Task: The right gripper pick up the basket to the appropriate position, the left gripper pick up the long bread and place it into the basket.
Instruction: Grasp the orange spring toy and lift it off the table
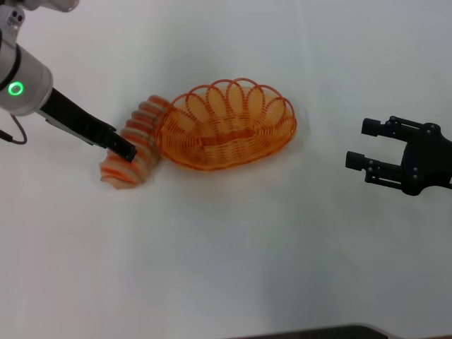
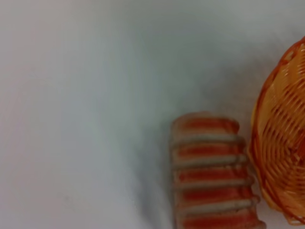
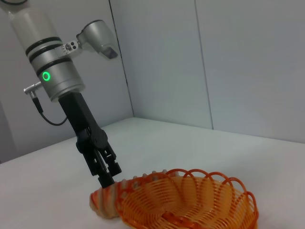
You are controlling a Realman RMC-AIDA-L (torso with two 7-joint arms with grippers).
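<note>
Two black grippers work over a white table (image 1: pixel 233 247). The left gripper (image 1: pixel 123 150) reaches down onto the long bread (image 1: pixel 135 145), which lies on the table touching the left end of the orange wire basket (image 1: pixel 227 126) — its fingers are open, not pinching the loaf. The right gripper (image 1: pixel 364 147) hovers well apart on the right, fingers spread, holding nothing.

A silver wrist with a green ring light, black bands and a black left pincer (image 3: pixel 108 180) is fitted.
</note>
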